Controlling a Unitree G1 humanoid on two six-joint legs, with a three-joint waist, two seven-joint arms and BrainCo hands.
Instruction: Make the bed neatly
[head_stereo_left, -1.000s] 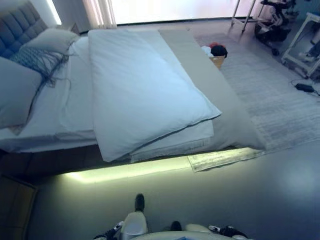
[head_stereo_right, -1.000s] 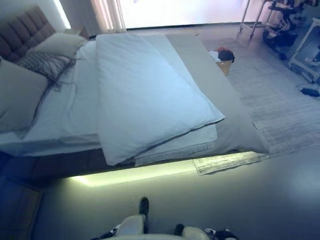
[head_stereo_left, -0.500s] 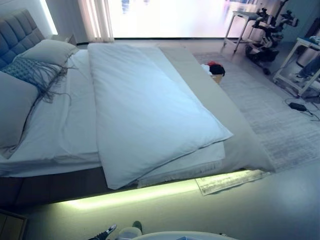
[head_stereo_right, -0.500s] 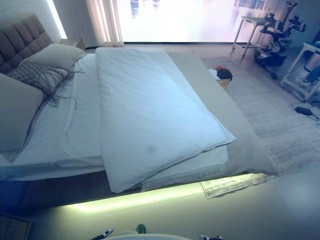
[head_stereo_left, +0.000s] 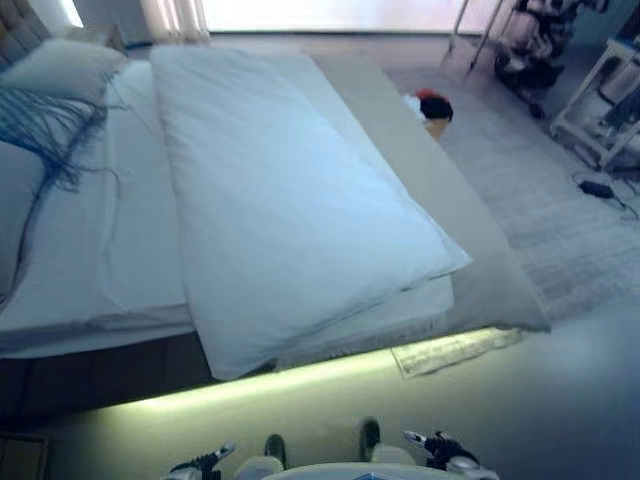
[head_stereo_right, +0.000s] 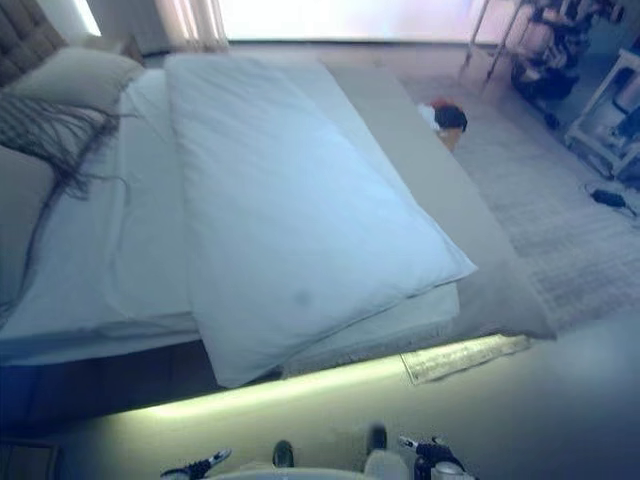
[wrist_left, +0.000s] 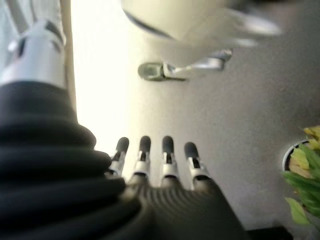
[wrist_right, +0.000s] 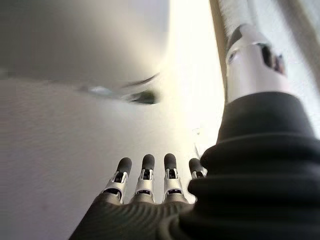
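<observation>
The bed (head_stereo_left: 150, 375) lies across the view, headboard end at the left. A white duvet (head_stereo_left: 290, 200) lies folded lengthwise over the middle of it, its near corner hanging over the bed's edge. A white sheet (head_stereo_left: 110, 230) shows to its left and a grey cover (head_stereo_left: 440, 200) to its right. Pillows (head_stereo_left: 60, 65) and a fringed throw (head_stereo_left: 45, 125) lie at the head end. My left hand (wrist_left: 165, 200) and right hand (wrist_right: 145, 200) hang low by my sides, fingers straight and empty, well short of the bed.
A basket of clothes (head_stereo_left: 430, 108) stands on the floor beyond the bed's far right side, on a pale rug (head_stereo_left: 560, 220). A lit strip (head_stereo_left: 300, 375) glows under the bed's near edge. White frames and gear (head_stereo_left: 600, 100) stand at far right. A plant (wrist_left: 305, 175) is near my left hand.
The whole picture has shifted, so the camera has moved: it looks more steeply down. The bedding has not moved. Both hands now show at the bottom edge.
</observation>
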